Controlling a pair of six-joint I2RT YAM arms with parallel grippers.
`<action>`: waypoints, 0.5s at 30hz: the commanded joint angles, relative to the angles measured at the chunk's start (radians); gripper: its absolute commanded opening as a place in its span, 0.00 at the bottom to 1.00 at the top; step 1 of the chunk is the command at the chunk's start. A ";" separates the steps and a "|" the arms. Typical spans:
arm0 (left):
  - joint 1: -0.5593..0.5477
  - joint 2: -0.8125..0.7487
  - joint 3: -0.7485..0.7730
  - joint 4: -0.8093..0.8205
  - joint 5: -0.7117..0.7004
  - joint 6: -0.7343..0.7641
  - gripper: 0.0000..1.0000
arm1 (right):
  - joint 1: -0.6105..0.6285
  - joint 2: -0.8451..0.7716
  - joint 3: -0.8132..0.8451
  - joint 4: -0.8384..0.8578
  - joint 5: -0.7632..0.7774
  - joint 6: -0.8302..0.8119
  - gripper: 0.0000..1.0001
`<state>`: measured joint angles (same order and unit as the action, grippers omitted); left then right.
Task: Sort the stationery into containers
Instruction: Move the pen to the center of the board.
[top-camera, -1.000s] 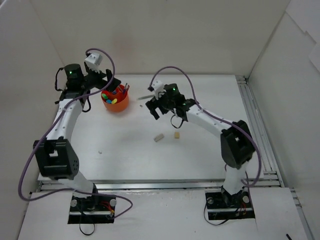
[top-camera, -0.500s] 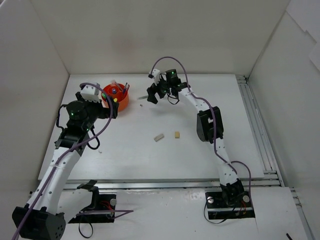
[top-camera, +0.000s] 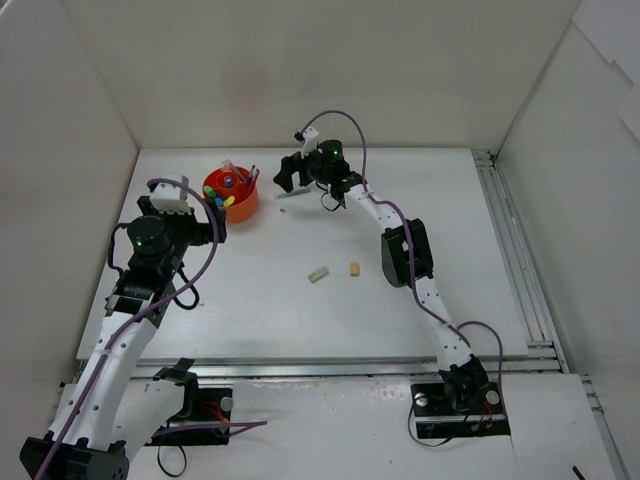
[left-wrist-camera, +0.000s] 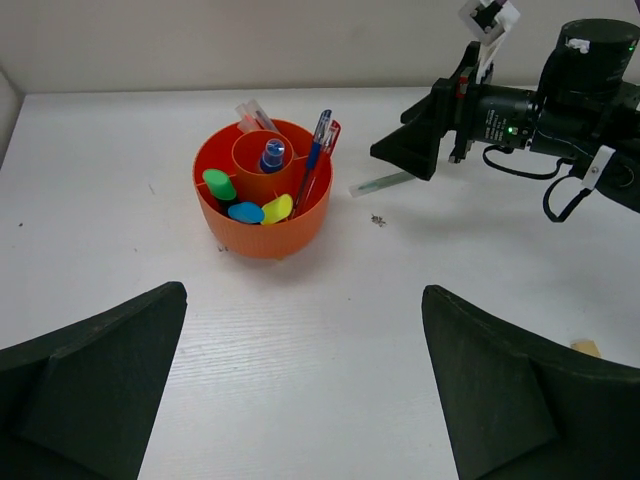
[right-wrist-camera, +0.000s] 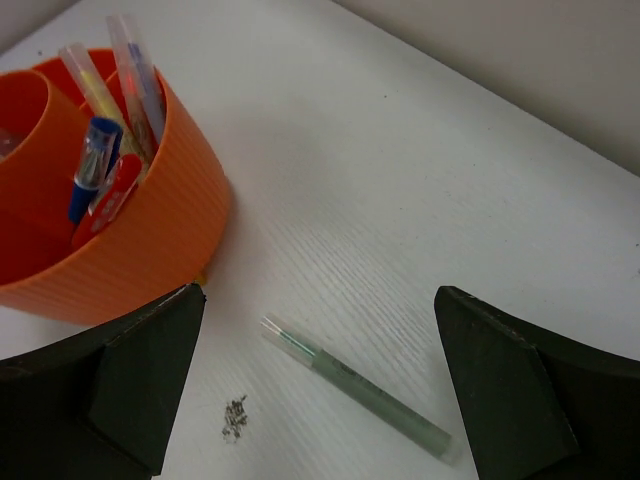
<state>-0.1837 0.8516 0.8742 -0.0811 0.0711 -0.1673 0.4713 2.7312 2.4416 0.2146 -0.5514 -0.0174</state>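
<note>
The left fingers (left-wrist-camera: 100, 390) and right fingers (right-wrist-camera: 130, 390) are spread wide, grasping nothing. A grey pen (right-wrist-camera: 355, 385) lies flat under the right pair near the tabletop's (top-camera: 250, 310) far edge, just beside the orange organizer (left-wrist-camera: 265, 235) toward the far-left corner. Two erasers (top-camera: 318, 275) lie mid-tabletop.

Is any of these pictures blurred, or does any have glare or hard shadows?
Top external: even, soft light, faint shadows, no glare. Left wrist: organizer sharp, left hand's fingers dark and soft. Right wrist: pen fairly sharp, right hand's fingers dark and blurred.
</note>
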 joint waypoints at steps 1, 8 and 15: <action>-0.003 -0.009 0.034 0.021 -0.048 -0.003 1.00 | -0.011 0.010 0.022 0.273 0.044 0.276 0.98; -0.003 0.021 0.057 0.030 -0.047 -0.006 1.00 | -0.008 0.062 0.051 0.310 0.047 0.549 0.98; -0.003 0.029 0.066 0.015 -0.062 -0.014 1.00 | -0.008 0.053 -0.001 0.275 0.065 0.674 0.98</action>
<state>-0.1837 0.8825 0.8745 -0.0990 0.0269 -0.1684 0.4656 2.8338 2.4413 0.4049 -0.5011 0.5564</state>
